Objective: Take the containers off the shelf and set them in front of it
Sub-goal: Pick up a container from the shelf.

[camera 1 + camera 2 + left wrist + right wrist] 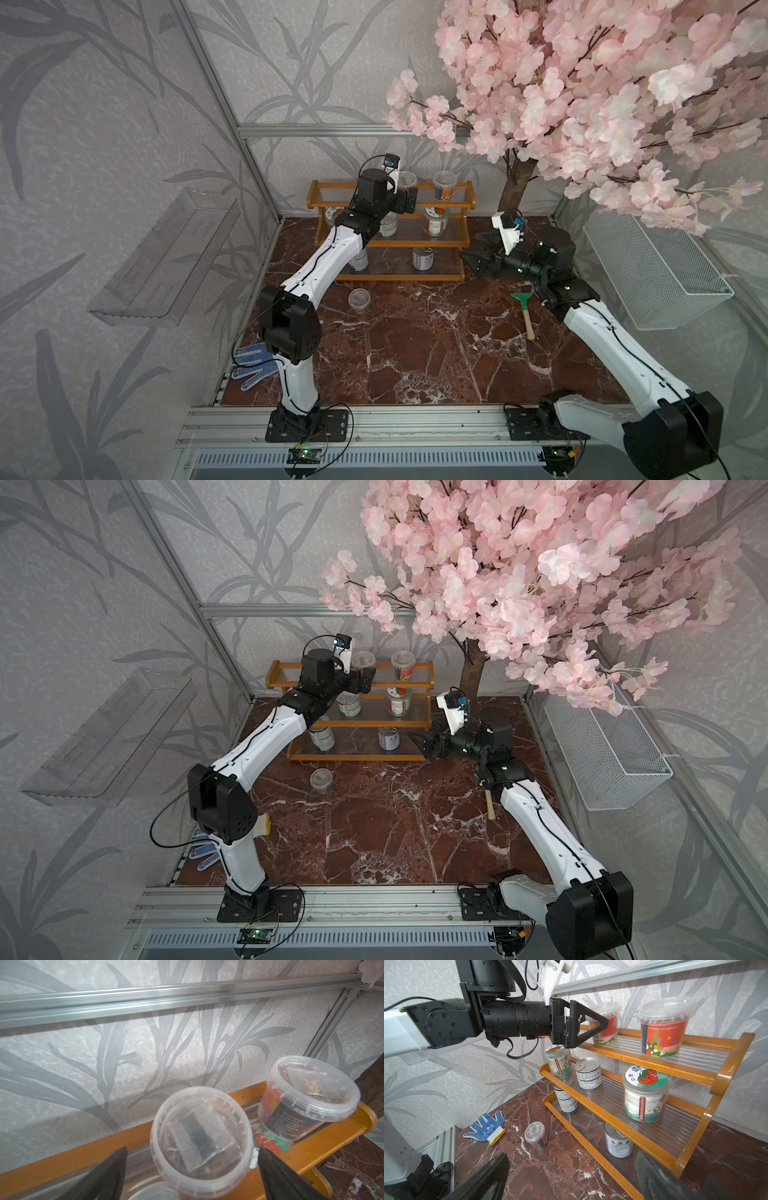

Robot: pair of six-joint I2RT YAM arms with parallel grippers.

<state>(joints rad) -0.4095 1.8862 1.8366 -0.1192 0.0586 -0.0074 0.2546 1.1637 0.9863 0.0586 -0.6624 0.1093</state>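
Note:
The orange-brown stepped shelf [465, 195] stands against the back wall. Its top tier holds two clear lidded cups. My left gripper [192, 1150] is open with its fingers either side of the left cup [201, 1132], a gap showing on both sides. The other cup [311, 1093] stands further right. Two white-lidded jars [645, 1095] [558, 1061] and a tin can [588, 1074] sit on the middle tier. Two cans [566, 1099] [617, 1140] are on the bottom tier. One clear cup [359, 300] stands on the floor in front. My right gripper [478, 253] is open and empty beside the shelf's right end.
A blue-dotted glove [253, 365] lies at the front left. A green scraper with a wooden handle [524, 311] lies under the right arm. The blossom tree's trunk [515, 187] rises right of the shelf. A wire basket [660, 270] and a clear wall shelf [166, 257] hang on the side walls.

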